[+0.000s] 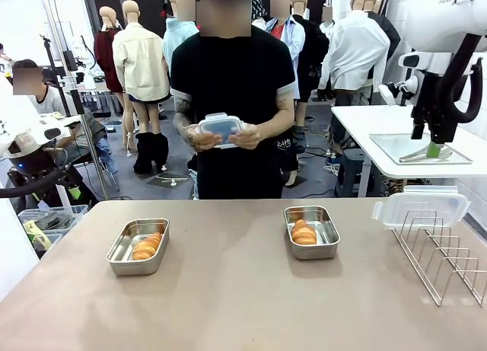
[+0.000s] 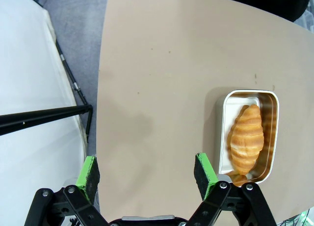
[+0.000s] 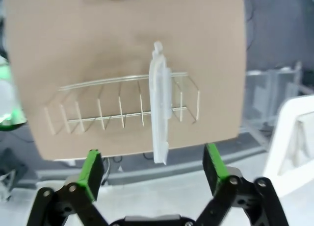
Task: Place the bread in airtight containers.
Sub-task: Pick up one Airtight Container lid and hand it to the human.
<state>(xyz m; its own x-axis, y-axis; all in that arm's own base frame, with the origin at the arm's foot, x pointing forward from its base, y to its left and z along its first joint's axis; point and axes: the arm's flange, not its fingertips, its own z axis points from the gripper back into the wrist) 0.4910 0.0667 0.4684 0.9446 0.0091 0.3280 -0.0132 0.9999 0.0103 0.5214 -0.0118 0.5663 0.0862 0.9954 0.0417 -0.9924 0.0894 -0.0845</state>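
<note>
Two airtight containers stand open on the tan table, a left one (image 1: 121,252) and a right one (image 1: 329,233). One piece of bread (image 1: 147,246) lies in the left container and another piece (image 1: 303,232) in the right. From the left wrist, the left container (image 2: 223,133) with its bread (image 2: 245,138) lies just right of my open, empty left gripper (image 2: 147,174). My right gripper (image 1: 435,148) hangs high at the right, open and empty (image 3: 153,167), above a clear lid (image 3: 159,103) standing on edge in a wire rack (image 3: 98,108). The person holds another clear lid (image 1: 221,129) in both hands.
The wire rack (image 1: 445,252) takes up the table's right end, with the lid (image 1: 421,210) at its far side. A white side table with a flat steel tray (image 1: 411,147) stands behind it. Bare tabletop (image 1: 228,290) lies between and in front of the containers.
</note>
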